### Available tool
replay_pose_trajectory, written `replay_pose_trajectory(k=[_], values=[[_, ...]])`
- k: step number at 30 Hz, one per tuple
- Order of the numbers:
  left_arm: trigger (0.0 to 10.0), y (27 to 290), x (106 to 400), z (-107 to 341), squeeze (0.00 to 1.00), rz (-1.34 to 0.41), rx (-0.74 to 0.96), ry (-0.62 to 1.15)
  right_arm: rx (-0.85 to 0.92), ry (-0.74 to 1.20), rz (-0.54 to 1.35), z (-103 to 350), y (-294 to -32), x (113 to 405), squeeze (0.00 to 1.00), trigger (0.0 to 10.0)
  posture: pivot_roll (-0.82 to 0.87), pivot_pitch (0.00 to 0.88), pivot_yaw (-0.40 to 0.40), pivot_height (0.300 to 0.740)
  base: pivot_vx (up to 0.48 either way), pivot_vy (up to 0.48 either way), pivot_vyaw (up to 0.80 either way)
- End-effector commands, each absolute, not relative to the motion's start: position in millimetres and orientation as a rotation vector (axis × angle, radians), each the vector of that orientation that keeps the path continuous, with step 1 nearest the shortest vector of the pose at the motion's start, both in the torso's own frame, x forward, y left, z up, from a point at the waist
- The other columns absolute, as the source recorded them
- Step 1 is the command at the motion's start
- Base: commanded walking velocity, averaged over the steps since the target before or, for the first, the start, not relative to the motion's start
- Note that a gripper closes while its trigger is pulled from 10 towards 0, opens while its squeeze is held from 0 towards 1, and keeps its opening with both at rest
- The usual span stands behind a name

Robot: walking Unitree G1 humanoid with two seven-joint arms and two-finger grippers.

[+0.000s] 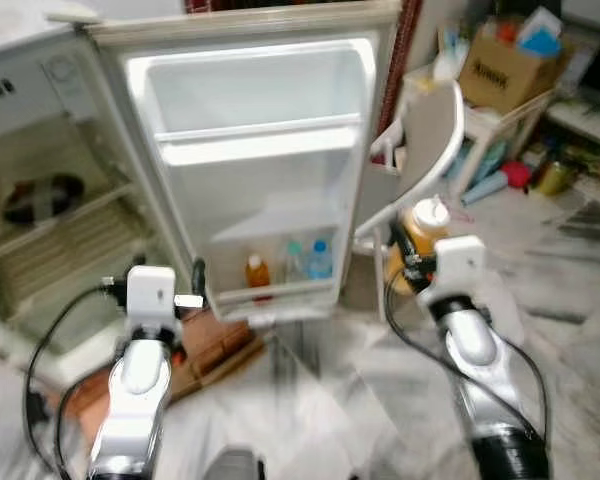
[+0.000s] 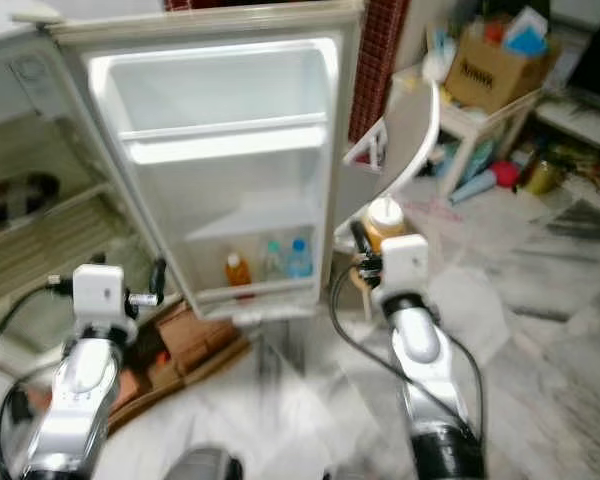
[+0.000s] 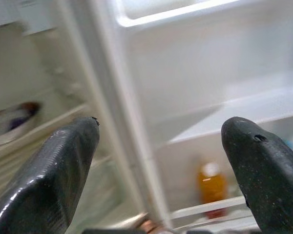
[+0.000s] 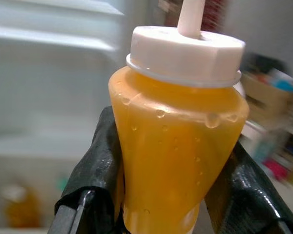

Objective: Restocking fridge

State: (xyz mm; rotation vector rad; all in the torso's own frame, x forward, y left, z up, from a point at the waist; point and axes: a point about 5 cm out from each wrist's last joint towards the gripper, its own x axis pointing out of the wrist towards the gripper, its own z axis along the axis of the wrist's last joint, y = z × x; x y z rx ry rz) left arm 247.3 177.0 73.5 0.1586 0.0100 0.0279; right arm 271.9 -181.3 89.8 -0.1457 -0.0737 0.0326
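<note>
Firmly, right gripper [image 4: 161, 204] clamps orange sauce bottle [image 4: 178, 131].

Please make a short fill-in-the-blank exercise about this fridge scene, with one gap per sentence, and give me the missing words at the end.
1. The right pincer is shut on a squeeze bottle of ____ sauce with a white cap.
2. The left pincer holds nothing, and its fingers stand ____.
3. The fridge door stands ____.
4. On the lowest door shelf, the orange bottle stands to the robot's ____ of the two clear bottles.

Missing words: orange; open; open; left
</note>
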Motion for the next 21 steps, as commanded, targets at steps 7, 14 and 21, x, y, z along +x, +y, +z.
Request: replay_pose_trajectory(k=[7,14,21], values=[[10.0,197.2,230.8,67.1,0.00,0.070,0.216,0.027,-0.158,0.007,-0.027,67.3,-185.9,254.0,0.00,10.0,0.08,0.000,-0.002,0.740,0.000,0.000,0.00],[10.0,196.6,232.5,67.8,0.00,0.080,0.214,0.036,-0.108,0.010,0.027,71.9,-174.1,258.9,0.00,10.0,0.08,0.000,0.001,0.740,0.000,0.000,0.00],[10.0,197.7,231.3,66.5,0.00,0.099,0.215,0.047,-0.075,-0.013,0.058,75.2,-164.7,264.2,0.00,10.0,0.09,0.000,-0.011,0.740,0.000,0.000,0.78]])
